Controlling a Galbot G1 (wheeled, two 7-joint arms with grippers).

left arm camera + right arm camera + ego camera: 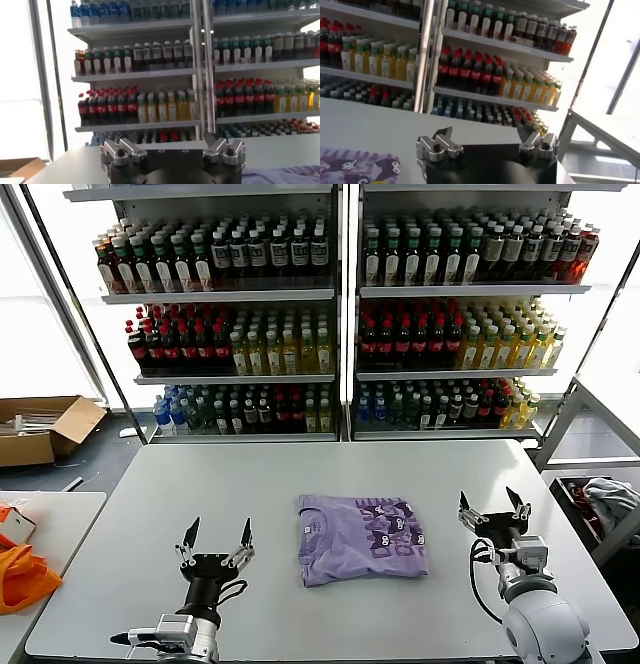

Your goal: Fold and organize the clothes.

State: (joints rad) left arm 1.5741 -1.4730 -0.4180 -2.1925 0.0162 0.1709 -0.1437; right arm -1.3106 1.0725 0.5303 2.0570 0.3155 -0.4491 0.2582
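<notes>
Near edge of the table (pixel 120 514): left gripper (pixel 215 536) stood toward the near-left corner, fingers spread wide, holding nothing, pointing toward the far edge. Right gripper (pixel 494 508) stood near the right edge — fingers likewise spread, empty.

Between the two, around the table's middle and a little toward the near edge, lay the lavender T-shirt (pixel 360 537), folded into a flat rectangle, dark purple print facing up on its right half. Neither gripper touched it; each stood apart from it on its own side.

Off the table's left edge, an orange fabric item (pixel 22 577) rested on a lower side surface. Further back on the floor — an open cardboard box (pixel 45 427). Beyond the far edge, shelves of bottles (pixel 340 314) filled the background.
</notes>
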